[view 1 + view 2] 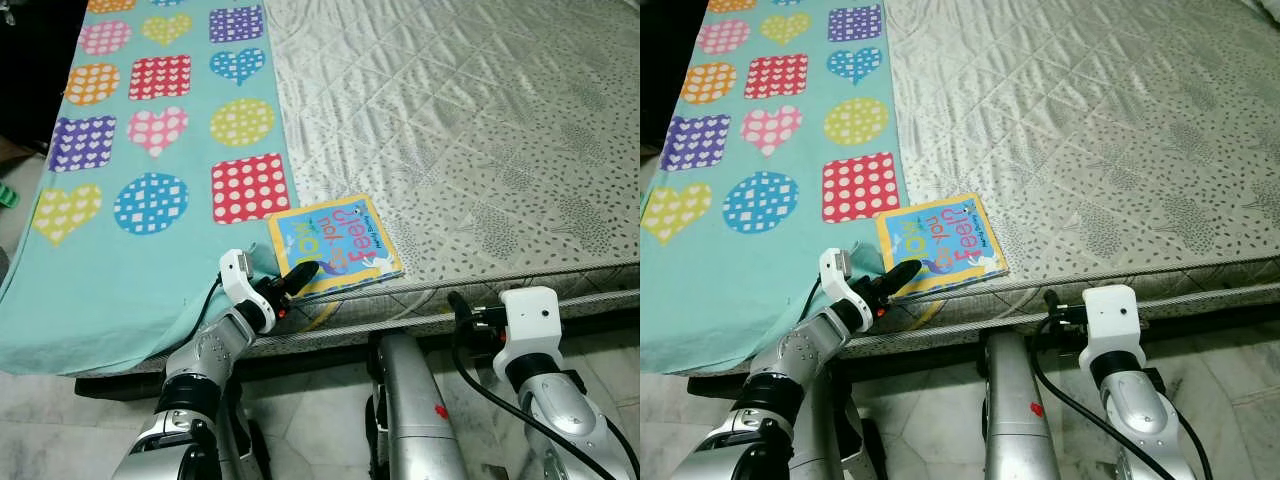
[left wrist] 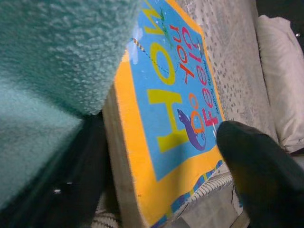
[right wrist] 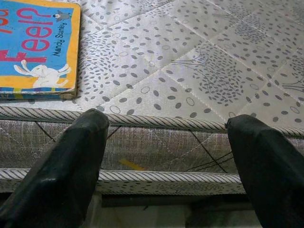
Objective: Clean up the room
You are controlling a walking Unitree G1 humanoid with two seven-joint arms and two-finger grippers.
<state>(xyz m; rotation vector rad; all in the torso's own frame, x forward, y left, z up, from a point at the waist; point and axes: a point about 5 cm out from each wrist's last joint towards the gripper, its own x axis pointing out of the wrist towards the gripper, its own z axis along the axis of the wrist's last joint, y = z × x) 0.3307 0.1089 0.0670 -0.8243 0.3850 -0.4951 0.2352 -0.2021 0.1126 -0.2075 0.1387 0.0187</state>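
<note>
A bed fills most of the scene, its grey-patterned quilted mattress (image 1: 480, 140) running to a piped front edge, with pale marble-look floor (image 1: 40, 400) below it. A teal blanket (image 1: 130, 250) printed with coloured hearts, circles and squares covers the robot's left part of the bed and hangs over the front edge. A children's board book (image 1: 336, 245) with a blue cover and yellow border lies flat on the mattress at the front edge, just beside the blanket, one corner next to the blanket's edge. The left gripper (image 1: 296, 281) reaches up from below to the book's near corner; in the left wrist view one black finger (image 2: 256, 171) lies over the cover and the other sits dark below the book's edge, so the jaws are apart around that corner, though contact cannot be told. The right gripper (image 3: 166, 156) is held low in front of the mattress side, well apart from the book, its fingers (image 3: 61, 171) spread wide with nothing between them.
</note>
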